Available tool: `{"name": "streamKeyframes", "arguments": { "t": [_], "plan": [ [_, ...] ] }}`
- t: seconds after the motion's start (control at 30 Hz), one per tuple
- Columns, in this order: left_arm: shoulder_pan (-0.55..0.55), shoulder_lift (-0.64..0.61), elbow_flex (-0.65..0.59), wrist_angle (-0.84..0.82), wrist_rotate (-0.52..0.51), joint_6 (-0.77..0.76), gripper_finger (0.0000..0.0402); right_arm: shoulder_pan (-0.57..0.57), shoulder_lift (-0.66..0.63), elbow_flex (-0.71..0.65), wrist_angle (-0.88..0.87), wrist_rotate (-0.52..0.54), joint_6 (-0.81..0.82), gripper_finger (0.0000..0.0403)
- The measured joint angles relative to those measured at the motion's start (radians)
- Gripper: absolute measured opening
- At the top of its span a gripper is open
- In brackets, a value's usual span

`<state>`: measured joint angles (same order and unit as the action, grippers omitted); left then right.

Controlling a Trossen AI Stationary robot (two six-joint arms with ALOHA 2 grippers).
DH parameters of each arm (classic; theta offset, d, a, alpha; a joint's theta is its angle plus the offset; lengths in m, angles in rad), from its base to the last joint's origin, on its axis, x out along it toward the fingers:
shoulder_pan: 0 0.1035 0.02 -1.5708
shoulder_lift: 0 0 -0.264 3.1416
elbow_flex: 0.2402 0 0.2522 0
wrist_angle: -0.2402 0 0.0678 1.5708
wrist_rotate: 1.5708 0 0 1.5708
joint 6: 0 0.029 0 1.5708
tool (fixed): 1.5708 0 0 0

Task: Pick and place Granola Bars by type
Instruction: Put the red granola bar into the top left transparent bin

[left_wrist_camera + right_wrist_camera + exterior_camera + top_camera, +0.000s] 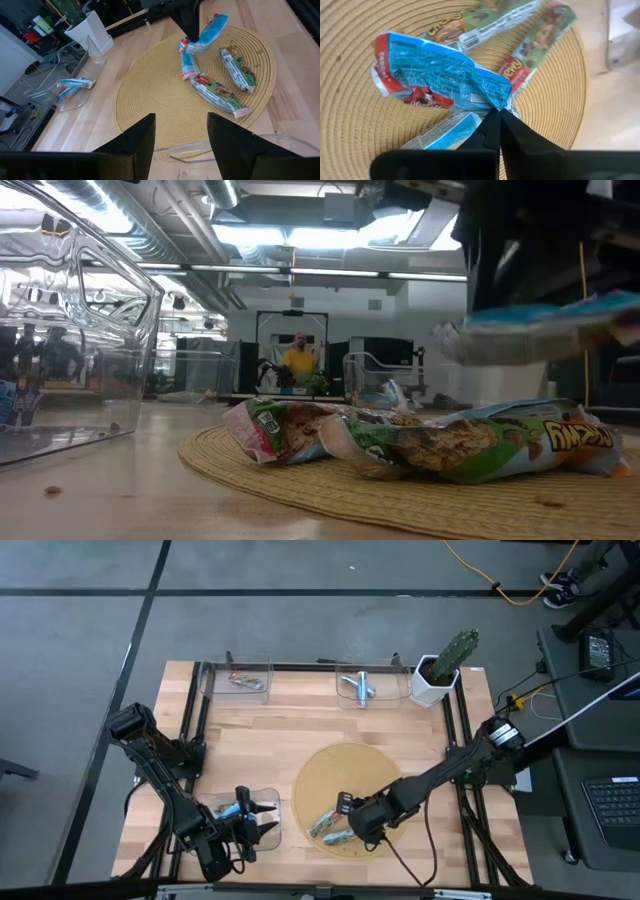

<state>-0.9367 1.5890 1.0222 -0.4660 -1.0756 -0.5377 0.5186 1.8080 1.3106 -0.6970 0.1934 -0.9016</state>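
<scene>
1. While the right gripper pinches a blue bar by one corner above the woven mat, at six o'clock on the counter, it could slip.
2. Left gripper waits, jaws parted, empty.

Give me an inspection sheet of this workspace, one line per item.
Surface: wooden table with round woven mat.
Job's things: blue bar lifted off the mat; green bars and another blue bar lying on it.
Clutter: potted cactus, three clear trays.
Grippers: right gripper shut on blue bar; left gripper open over near tray.
Cables: yellow cable on floor.
Surroundings: person in yellow far behind.
</scene>
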Motion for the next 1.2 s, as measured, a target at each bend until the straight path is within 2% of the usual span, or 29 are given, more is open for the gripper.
{"name": "streamKeyframes", "arguments": {
  "t": [0.3,0.63,0.8,0.97,1.13,1.2],
  "plan": [
    [0.015,0.000,0.000,-0.002,-0.009,0.001,0.0171,-0.021,-0.043,0.024,0.046,0.008,0.031,0.0003],
    [0.098,0.000,0.000,-0.002,-0.015,0.046,0.0174,-0.138,-0.112,0.024,0.294,0.002,0.045,0.0002],
    [0.135,0.000,0.000,0.036,-0.006,0.142,0.0195,-0.217,-0.137,0.024,0.413,-0.112,0.113,0.0002],
    [0.167,0.000,0.000,0.163,0.029,0.322,0.0232,-0.302,-0.145,0.024,0.493,-0.247,0.220,0.0002],
    [0.182,0.000,0.000,0.309,-0.004,0.526,0.0260,-0.367,-0.145,0.024,0.530,-0.387,0.298,0.0002],
    [0.187,0.000,0.000,0.362,-0.029,0.592,0.0264,-0.382,-0.145,0.024,0.535,-0.406,0.312,0.0002]
  ]
}}
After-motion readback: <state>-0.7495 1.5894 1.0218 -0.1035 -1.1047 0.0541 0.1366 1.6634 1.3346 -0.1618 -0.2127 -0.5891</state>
